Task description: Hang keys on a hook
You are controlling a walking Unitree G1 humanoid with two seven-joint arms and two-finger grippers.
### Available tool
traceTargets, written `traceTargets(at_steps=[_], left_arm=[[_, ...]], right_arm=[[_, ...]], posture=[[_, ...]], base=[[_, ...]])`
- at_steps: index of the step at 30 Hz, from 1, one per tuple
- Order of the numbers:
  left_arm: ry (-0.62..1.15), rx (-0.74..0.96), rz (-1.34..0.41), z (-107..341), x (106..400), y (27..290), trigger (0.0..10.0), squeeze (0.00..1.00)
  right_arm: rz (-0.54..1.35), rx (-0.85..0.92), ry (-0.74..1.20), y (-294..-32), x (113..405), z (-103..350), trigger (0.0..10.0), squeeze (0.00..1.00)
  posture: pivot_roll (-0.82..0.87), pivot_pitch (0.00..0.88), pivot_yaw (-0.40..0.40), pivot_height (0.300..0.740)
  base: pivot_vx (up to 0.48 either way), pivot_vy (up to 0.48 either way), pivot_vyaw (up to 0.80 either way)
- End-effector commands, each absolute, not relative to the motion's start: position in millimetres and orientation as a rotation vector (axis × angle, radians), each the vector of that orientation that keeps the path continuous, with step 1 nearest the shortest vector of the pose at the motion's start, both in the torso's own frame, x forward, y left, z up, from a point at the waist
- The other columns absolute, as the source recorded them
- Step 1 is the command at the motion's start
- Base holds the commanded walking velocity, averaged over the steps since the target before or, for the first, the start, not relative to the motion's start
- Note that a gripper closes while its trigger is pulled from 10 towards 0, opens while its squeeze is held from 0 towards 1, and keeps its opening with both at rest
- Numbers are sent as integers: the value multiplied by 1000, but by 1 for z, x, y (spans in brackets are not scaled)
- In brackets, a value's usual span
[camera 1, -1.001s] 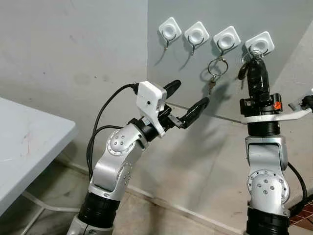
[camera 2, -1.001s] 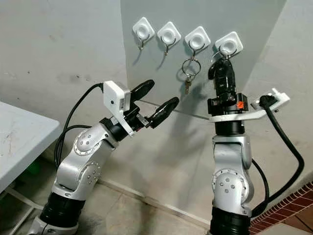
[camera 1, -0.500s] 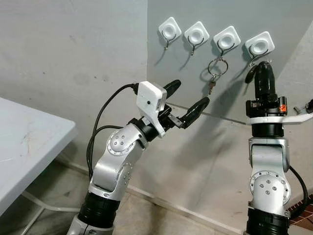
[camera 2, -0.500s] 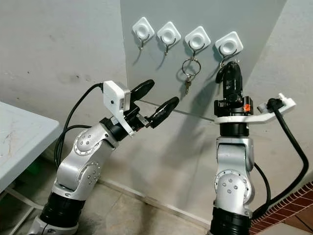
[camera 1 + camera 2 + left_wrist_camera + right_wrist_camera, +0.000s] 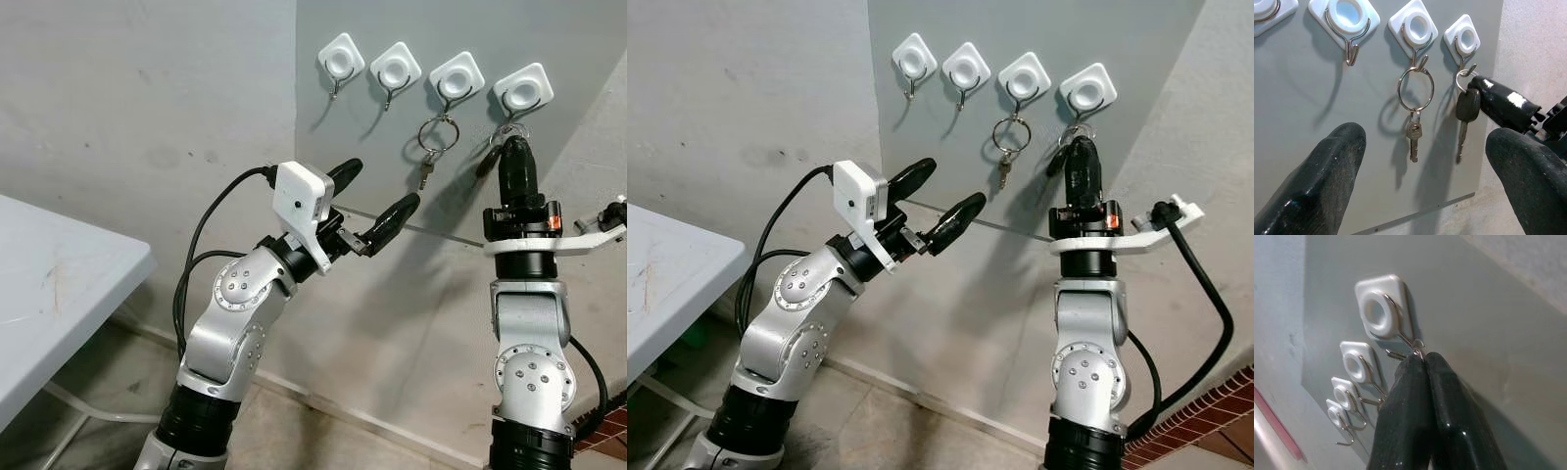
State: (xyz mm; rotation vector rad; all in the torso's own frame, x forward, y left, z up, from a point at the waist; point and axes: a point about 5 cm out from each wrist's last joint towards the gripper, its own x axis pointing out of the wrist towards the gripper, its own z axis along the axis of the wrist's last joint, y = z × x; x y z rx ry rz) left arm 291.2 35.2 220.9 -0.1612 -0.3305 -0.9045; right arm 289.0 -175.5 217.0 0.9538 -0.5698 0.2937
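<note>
Four white hooks sit in a row on a grey wall panel (image 5: pixel 392 137). A silver key on a ring (image 5: pixel 1414 134) hangs from the third hook (image 5: pixel 457 76). On the fourth hook (image 5: pixel 522 91) rests the ring of a black-headed key (image 5: pixel 1467 105), which dangles below it. My right gripper (image 5: pixel 512 147) points up at that hook, fingers (image 5: pixel 1415 396) pressed together with the ring at their tips. My left gripper (image 5: pixel 382 186) hovers open in mid-air left of the keys, holding nothing.
A white table (image 5: pixel 59 284) stands at the left. The panel meets a rough grey wall (image 5: pixel 147 117) at a corner left of the hooks. The first hook (image 5: pixel 340 61) and second hook (image 5: pixel 395 67) are bare. A black cable (image 5: pixel 1215 323) loops from my right wrist.
My right gripper dropped from the fourth hook, then shifted slightly left and further down to just below it. The black-headed key now dangles from the hook. The left arm stayed still.
</note>
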Motion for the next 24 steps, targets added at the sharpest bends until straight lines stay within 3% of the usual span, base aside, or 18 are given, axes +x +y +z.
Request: traceTargets(at_steps=[1,17,24], left_arm=[[-350,-164,-906,227,289,35,10000,0],[-319,-166,-829,217,296,44,10000,0],[-174,-178,-657,169,309,65,10000,0]], right_arm=[[284,975,-561,-176,288,214,10000,1000],[254,862,-442,-169,283,181,10000,1000],[169,658,-279,-171,277,132,10000,1000]], posture=[[-12,27,-25,740],[-5,34,-33,740],[-9,30,-30,740]], base=[[0,0,0],[0,0,0],[0,0,0]])
